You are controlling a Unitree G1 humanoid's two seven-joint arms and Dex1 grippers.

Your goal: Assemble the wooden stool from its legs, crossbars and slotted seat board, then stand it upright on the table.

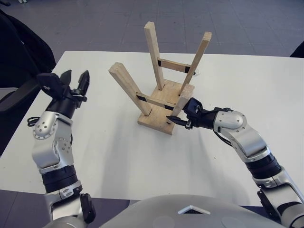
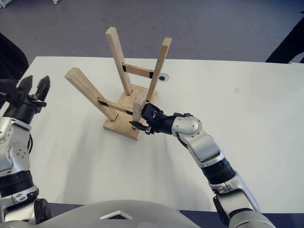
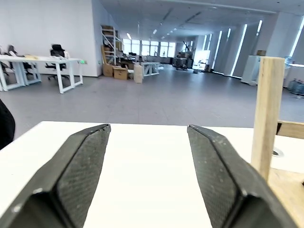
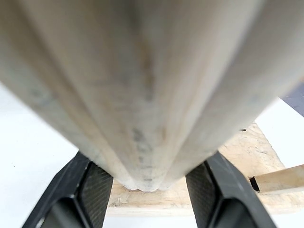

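Stool status, starting at the right gripper: its fingers sit either side of the near right leg, low down by the joint. In the right wrist view both pads press the wood, so we read it as clamped on that leg.

From the grip the leg's long axis runs up out of the seat board and tips toward us. The board lies flat on the table with all the legs pointing up, so the stool is upside down, about mid-table.

Moving outward, the near crossbar ties our leg to the near left leg, which leans well out to the left. We judge that joint may not be fully seated. The far pair of legs stands straighter, joined by the far crossbar.

The left gripper is part open with nothing in it, raised over the left side of the table and well apart from the stool. The stool lies to its right.

Key relation: the right arm is on the stool and the left is the far one. We think assembly is nearly done, with the flip to upright not yet done. That flip likely needs the left claw on the leaning leg, since turning it by one leg alone could rack the joints.
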